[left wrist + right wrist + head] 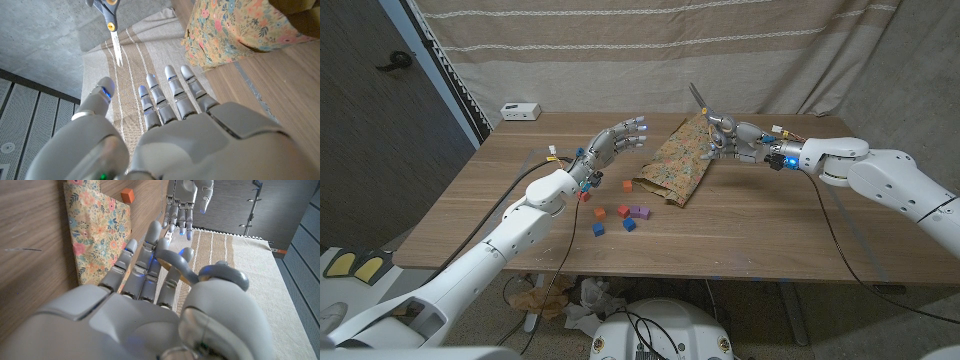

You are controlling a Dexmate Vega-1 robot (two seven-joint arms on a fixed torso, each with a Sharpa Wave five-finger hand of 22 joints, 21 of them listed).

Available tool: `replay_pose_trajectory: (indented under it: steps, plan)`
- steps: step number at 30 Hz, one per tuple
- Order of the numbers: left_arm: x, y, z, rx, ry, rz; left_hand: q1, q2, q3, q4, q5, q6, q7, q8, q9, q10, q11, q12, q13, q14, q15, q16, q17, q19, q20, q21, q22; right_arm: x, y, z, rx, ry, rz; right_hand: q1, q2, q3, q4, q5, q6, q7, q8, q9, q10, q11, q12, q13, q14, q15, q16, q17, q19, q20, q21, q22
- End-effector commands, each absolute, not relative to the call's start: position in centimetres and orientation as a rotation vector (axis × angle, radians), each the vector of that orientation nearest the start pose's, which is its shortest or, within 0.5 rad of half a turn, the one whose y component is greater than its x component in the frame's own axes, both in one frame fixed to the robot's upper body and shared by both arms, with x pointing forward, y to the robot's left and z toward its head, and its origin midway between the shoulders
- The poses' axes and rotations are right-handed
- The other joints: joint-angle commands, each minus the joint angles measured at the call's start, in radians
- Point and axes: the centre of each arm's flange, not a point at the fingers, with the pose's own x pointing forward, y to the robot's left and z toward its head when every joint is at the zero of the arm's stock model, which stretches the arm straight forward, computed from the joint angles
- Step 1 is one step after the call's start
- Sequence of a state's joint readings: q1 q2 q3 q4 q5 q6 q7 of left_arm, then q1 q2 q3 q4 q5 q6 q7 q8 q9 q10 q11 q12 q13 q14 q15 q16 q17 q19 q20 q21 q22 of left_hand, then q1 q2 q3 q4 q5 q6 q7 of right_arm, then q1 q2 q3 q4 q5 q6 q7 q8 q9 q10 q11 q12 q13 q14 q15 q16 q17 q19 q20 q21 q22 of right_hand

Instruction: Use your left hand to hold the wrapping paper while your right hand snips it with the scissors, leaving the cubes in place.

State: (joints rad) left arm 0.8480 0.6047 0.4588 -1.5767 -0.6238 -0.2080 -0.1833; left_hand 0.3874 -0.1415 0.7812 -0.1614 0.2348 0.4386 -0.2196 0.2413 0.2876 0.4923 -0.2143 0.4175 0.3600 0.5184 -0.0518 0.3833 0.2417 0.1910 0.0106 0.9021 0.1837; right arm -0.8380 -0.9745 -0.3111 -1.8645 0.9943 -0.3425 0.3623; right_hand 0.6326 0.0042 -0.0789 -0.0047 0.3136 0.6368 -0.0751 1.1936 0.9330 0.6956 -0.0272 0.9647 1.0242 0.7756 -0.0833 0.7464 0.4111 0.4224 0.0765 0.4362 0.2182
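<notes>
My left hand (618, 138) hovers above the wooden table (740, 230), fingers spread and holding nothing, just beside the near-left edge of the wrapping paper (684, 160) but not touching it. From my left wrist I see those fingers (172, 92) reaching toward the floral sheet (240, 27), with bare wood between them and its folded edge. My right hand (728, 140) grips the scissors (701, 100) by their grey and yellow handles (187, 270), over the far-right side of the paper; the blades point up and away from the sheet. Whether the blades are parted I cannot tell.

The paper lies rumpled on the table, its long side running from the far edge toward the cubes. The cubes sit on the near-left side of the paper, apart from it: a red cube closest to my left wrist, then orange, red (623, 211), blue (598, 229) and purple ones (639, 212) farther from it. Right of the paper the wood is open as far as the table's edge.

Beyond the paper, a striped beige curtain (650, 45) hangs behind the table, and a small white box (520, 111) sits at the table's far-left corner.
</notes>
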Motion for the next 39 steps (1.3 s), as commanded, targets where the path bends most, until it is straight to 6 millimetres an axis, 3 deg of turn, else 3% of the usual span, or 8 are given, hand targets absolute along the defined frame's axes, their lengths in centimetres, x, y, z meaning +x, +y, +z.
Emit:
replay_pose_trajectory:
  steps: [1, 14, 22, 25, 27, 29, 35, 39]
  plan:
    - [59.6, 21.6, 1.7, 0.191, -0.673, -0.479, 0.009, -0.001, 0.012, 0.000, -0.002, 0.028, 0.001, 0.013, 0.000, 0.011, 0.001, 0.000, 0.006, 0.014, -0.153, -0.004, 0.002, 0.010, 0.000, -0.004, 0.003, 54.5, -26.5, 5.5, -0.216, -0.252, 0.741, -0.037, -0.011, -0.026, 0.010, 0.011, -0.136, 0.124, -0.015, -0.008, -0.008, -0.003, 0.027, -0.019, -0.021, -0.118, -0.014, -0.008, 0.001, 0.017, -0.007, -0.002]
    - [58.4, 24.1, 3.6, 0.350, -0.710, -0.313, 0.008, -0.003, 0.017, 0.001, -0.006, 0.041, -0.001, 0.017, -0.003, 0.018, 0.001, 0.001, 0.010, 0.019, -0.148, -0.005, 0.003, 0.013, 0.002, -0.007, 0.004, 54.3, -26.8, 5.5, -0.226, -0.261, 0.737, -0.143, -0.052, -0.092, 0.037, 0.031, -0.182, 0.179, -0.093, -0.078, -0.067, 0.031, 0.095, 0.068, -0.039, -0.097, -0.010, 0.005, -0.001, 0.041, -0.029, -0.012]
    - [57.5, 25.9, 5.7, 0.577, -0.676, -0.157, 0.003, -0.003, 0.029, 0.005, -0.014, 0.101, 0.009, 0.039, -0.003, 0.064, 0.002, 0.023, 0.026, 0.059, -0.152, 0.004, 0.010, 0.020, -0.001, -0.015, 0.005, 54.3, -27.2, 5.3, -0.219, -0.259, 0.738, -0.169, -0.061, -0.107, 0.044, 0.035, -0.203, 0.195, -0.109, -0.080, -0.088, 0.042, 0.091, 0.060, -0.059, -0.082, -0.024, -0.006, -0.006, 0.044, -0.036, -0.014]
    - [57.4, 26.1, 6.2, 0.646, -0.645, -0.145, -0.005, -0.008, 0.035, 0.006, -0.020, 0.147, 0.031, 0.054, -0.006, 0.037, 0.006, 0.017, 0.039, 0.012, -0.141, -0.019, 0.018, 0.003, 0.005, -0.028, 0.005, 54.2, -27.3, 5.4, -0.226, -0.262, 0.743, -0.178, -0.062, -0.113, 0.047, 0.038, -0.207, 0.202, -0.121, -0.090, -0.103, 0.051, 0.088, 0.055, -0.077, -0.068, -0.034, -0.012, -0.010, 0.047, -0.041, -0.015]
    - [57.4, 26.2, 6.5, 0.717, -0.624, -0.133, -0.013, -0.010, 0.043, 0.004, -0.029, 0.302, 0.122, 0.119, -0.001, -0.001, 0.011, -0.007, 0.050, -0.034, -0.133, -0.036, 0.026, -0.010, 0.005, -0.045, 0.006, 54.1, -27.4, 5.4, -0.220, -0.258, 0.736, -0.180, -0.060, -0.114, 0.047, 0.040, -0.209, 0.206, -0.130, -0.099, -0.099, 0.054, 0.086, 0.046, -0.075, -0.068, -0.035, -0.014, -0.011, 0.049, -0.044, -0.015]
    - [57.5, 26.1, 6.6, 0.769, -0.611, -0.125, -0.013, -0.015, 0.044, 0.001, -0.032, 0.317, 0.128, 0.126, 0.002, -0.044, 0.020, -0.032, 0.048, -0.076, -0.130, -0.053, 0.026, -0.024, 0.006, -0.055, 0.007, 54.1, -27.4, 5.3, -0.220, -0.261, 0.744, -0.181, -0.059, -0.115, 0.047, 0.041, -0.211, 0.209, -0.135, -0.105, -0.101, 0.053, 0.087, 0.046, -0.073, -0.067, -0.035, -0.016, -0.011, 0.050, -0.045, -0.015]
    - [58.2, 25.4, 6.9, 0.942, -0.555, -0.151, -0.005, -0.027, 0.044, -0.007, -0.031, 0.154, 0.038, 0.047, -0.011, -0.110, 0.034, -0.089, 0.020, -0.142, -0.118, -0.088, 0.014, -0.046, 0.029, -0.081, 0.004, 54.1, -27.5, 5.3, -0.212, -0.263, 0.739, -0.183, -0.055, -0.116, 0.047, 0.044, -0.207, 0.211, -0.142, -0.111, -0.102, 0.052, 0.087, 0.037, -0.073, -0.069, -0.037, -0.020, -0.011, 0.049, -0.048, -0.016]
    - [58.4, 24.7, 7.1, 1.048, -0.538, -0.154, 0.015, -0.035, 0.042, -0.016, -0.028, 0.091, 0.015, 0.014, -0.019, -0.158, 0.041, -0.125, 0.002, -0.190, -0.110, -0.117, 0.000, -0.071, 0.030, -0.104, 0.002, 54.1, -27.4, 5.3, -0.210, -0.262, 0.745, -0.182, -0.053, -0.117, 0.046, 0.046, -0.207, 0.213, -0.144, -0.111, -0.103, 0.053, 0.088, 0.034, -0.073, -0.068, -0.039, -0.023, -0.011, 0.049, -0.050, -0.016]
